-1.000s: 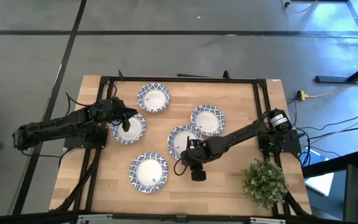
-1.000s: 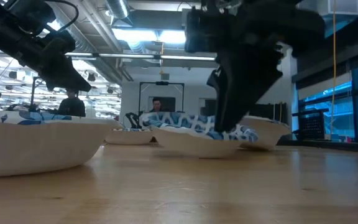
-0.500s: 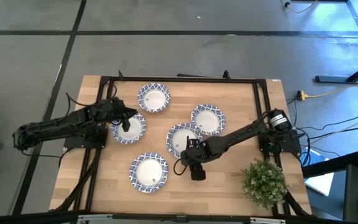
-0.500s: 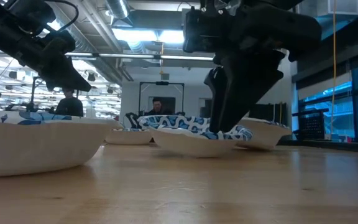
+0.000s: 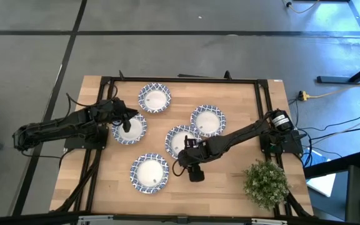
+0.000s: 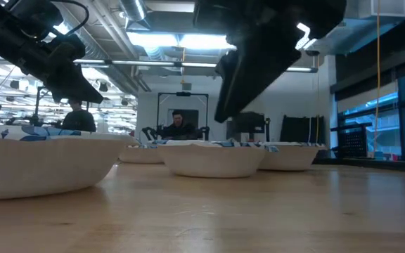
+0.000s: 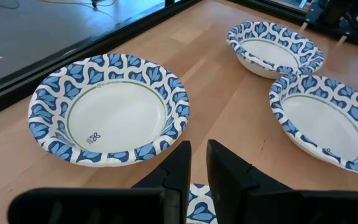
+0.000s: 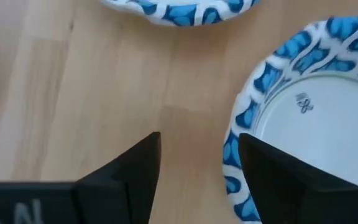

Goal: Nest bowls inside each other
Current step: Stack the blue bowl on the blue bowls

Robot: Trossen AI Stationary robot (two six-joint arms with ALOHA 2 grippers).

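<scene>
Five blue-and-white rimmed bowls show on the wooden table in the high view: a far bowl (image 5: 154, 98), a left bowl (image 5: 129, 128), a right bowl (image 5: 208, 120), a middle bowl (image 5: 181, 140) and a near bowl (image 5: 149, 172). Each rests flat on its base. My right gripper (image 5: 179, 164) (image 8: 194, 155) is open and hangs above the table between the middle bowl (image 8: 303, 124) and the near bowl (image 8: 179, 9), raised clear of both (image 6: 230, 98). My left gripper (image 7: 197, 155) is shut and hovers over the left bowl (image 7: 197, 196).
A green potted plant (image 5: 266, 182) stands at the table's near right corner. A dark metal frame (image 5: 180, 79) runs along the table's edges. Bare wood lies between the middle bowl and the plant. A person sits in the room behind the table (image 6: 178, 123).
My right gripper has come off the middle bowl's near rim, risen and shifted slightly toward the table's left. That bowl, tilted before with its far rim raised, has dropped flat on the table and sits a little farther left.
</scene>
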